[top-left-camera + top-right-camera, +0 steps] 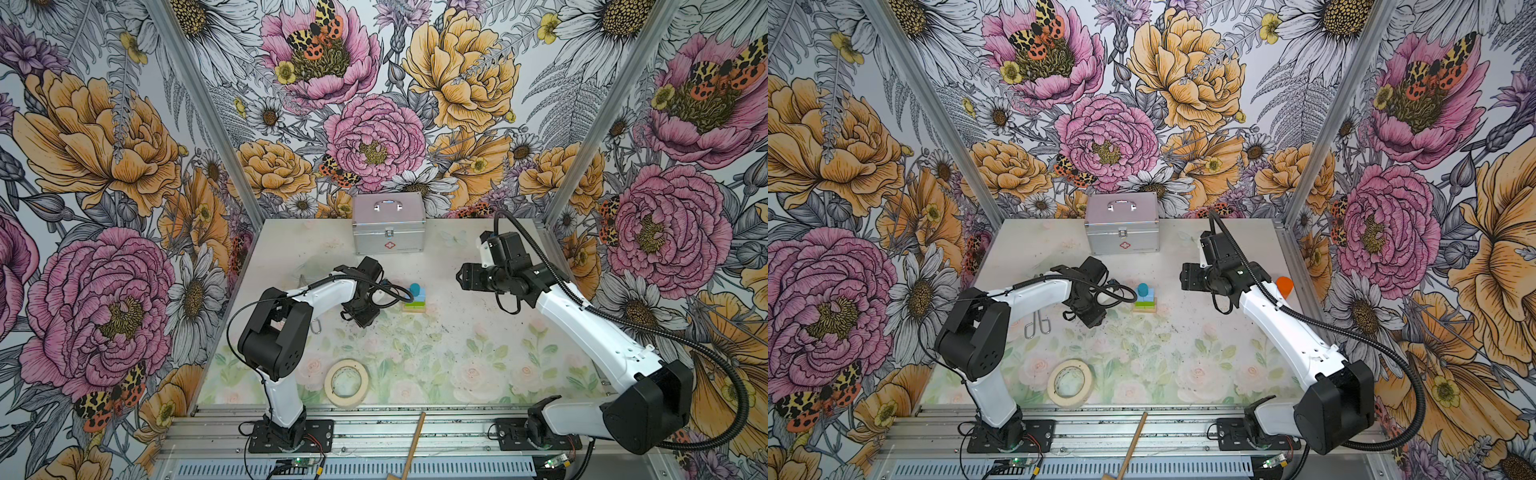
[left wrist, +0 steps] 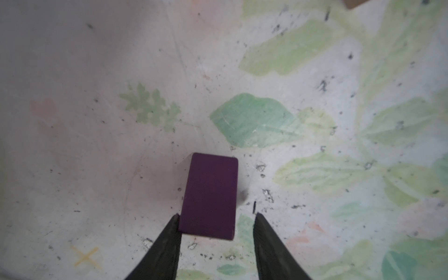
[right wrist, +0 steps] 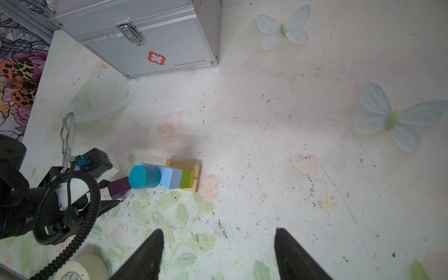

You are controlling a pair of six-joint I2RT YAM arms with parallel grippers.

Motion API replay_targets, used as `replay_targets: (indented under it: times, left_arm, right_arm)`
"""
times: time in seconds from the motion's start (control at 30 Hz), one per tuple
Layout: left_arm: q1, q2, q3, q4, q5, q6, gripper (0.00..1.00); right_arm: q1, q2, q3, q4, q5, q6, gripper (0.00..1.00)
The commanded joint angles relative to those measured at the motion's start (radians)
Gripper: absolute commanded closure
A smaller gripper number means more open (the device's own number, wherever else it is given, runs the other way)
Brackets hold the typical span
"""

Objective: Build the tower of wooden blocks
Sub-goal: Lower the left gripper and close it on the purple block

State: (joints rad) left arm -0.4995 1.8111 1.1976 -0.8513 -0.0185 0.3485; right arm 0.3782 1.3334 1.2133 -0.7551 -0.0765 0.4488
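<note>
The purple block (image 2: 209, 196) looks matt painted wood, the case (image 3: 155, 46) brushed metal, the desk (image 3: 266, 135) scuffed and speckled

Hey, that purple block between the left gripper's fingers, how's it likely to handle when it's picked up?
The purple block looks like rigid painted wood, so it probably won't flex. Its smooth face may be slippery. It sits off-centre between the fingers of the left gripper, seemingly against one, so it may slide or twist as they close.

Three walls (image 1: 374, 124): bold floral wallpaper, pink and orange blooms, moths. Aluminium corner posts (image 1: 203, 104). Tabletop (image 1: 457, 353): faded flower print, scuffed, speckled. Slotted metal rail (image 1: 374, 432) along front edge.
</note>
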Motion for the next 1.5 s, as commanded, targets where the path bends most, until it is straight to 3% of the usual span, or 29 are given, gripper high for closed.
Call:
replay_targets:
  times: [0.0, 1.47]
  left_arm:
    - [0.009, 0.037, 0.033, 0.033, -0.005, 0.010, 0.52]
    - [0.021, -0.016, 0.036, 0.041, 0.001, -0.019, 0.58]
  right_arm:
    - [-0.007, -0.012, -0.008, 0.036, -0.008, 0.011, 0.26]
    - [-0.010, -0.017, -0.023, 0.040, -0.020, 0.024, 0.26]
